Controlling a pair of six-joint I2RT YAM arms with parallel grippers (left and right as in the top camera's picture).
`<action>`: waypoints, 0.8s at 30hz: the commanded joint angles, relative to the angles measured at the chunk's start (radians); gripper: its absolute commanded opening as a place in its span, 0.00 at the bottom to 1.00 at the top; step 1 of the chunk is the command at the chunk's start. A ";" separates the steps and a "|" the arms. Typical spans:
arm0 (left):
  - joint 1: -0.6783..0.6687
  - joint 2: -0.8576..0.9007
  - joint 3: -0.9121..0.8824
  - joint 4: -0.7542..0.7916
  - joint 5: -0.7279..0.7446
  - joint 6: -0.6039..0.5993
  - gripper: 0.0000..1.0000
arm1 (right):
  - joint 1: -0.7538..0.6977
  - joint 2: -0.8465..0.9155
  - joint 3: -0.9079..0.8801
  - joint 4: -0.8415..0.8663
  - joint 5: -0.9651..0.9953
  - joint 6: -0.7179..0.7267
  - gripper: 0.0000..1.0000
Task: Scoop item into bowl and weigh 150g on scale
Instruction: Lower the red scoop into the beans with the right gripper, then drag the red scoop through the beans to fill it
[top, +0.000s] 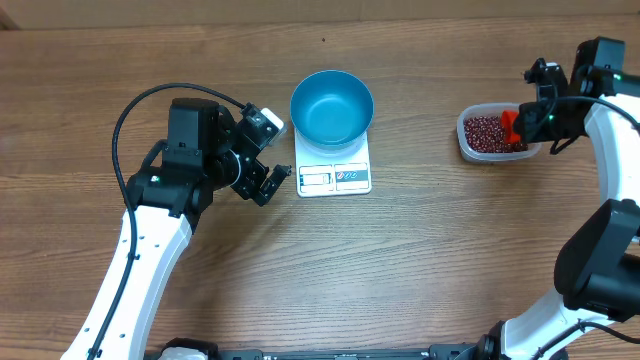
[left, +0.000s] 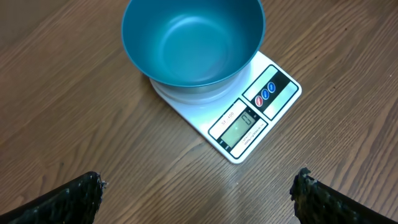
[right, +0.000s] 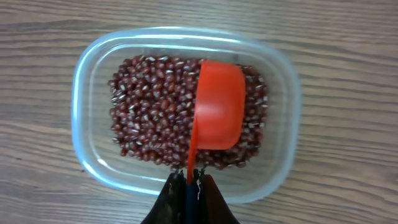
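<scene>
Now, right gripper (right: 188, 180) clamped on red scoop (right: 219, 106) over beans (right: 149, 106) in tub (right: 87, 143), left gripper (left: 199, 193) jaws apart, bowl (left: 193, 43) on scale (left: 249, 124).

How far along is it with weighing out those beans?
Set up: the empty blue bowl sits on the white scale. In hand: the right hand grips the red scoop by its handle among the beans in the clear tub. Left: all the scooping and weighing; no beans are in the bowl. The left hand hovers open beside the scale.
</scene>
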 joint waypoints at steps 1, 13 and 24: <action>0.004 0.005 0.022 0.000 0.017 0.012 1.00 | 0.000 -0.001 -0.024 -0.015 -0.085 0.009 0.04; 0.004 0.005 0.022 0.000 0.017 0.012 0.99 | -0.010 -0.001 -0.024 -0.066 -0.220 0.096 0.04; 0.004 0.005 0.022 0.001 0.017 0.012 1.00 | -0.102 -0.001 -0.033 -0.044 -0.275 0.240 0.04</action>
